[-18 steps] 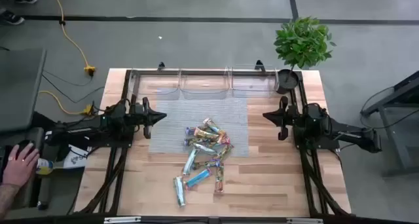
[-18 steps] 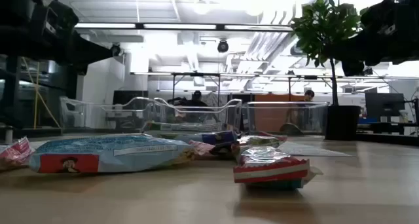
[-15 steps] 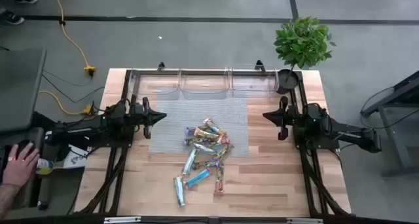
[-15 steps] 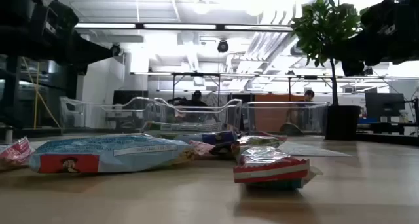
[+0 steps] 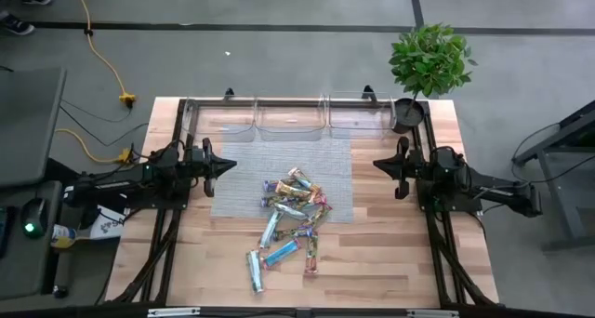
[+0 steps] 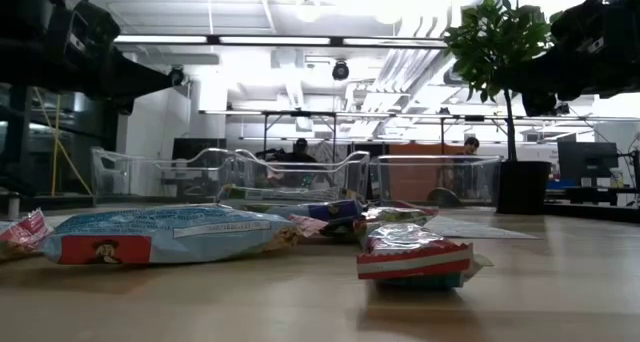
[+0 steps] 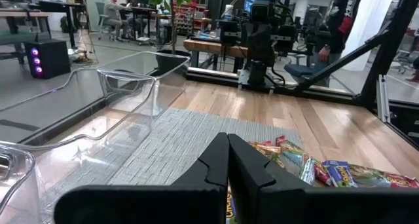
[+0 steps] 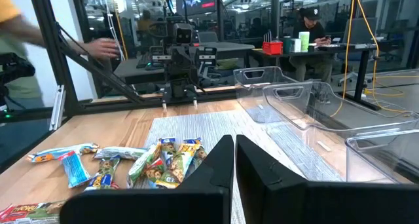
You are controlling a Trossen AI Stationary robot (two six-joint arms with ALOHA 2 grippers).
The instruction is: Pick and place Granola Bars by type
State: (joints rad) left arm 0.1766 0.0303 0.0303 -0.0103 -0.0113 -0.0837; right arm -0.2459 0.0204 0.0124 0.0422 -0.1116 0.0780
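Both pincers closed, empty. Granola Bars (image 5: 290,218) heaped between left pincer (image 5: 231,165) and right pincer (image 5: 377,165); your left nearer.

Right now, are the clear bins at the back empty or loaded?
Empty. The three clear bins hold no bars in the high view; every granola bar lies on the grey mat or the wood nearer the front.

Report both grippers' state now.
Left gripper: closed, holding nothing.
Right gripper: closed, holding nothing.
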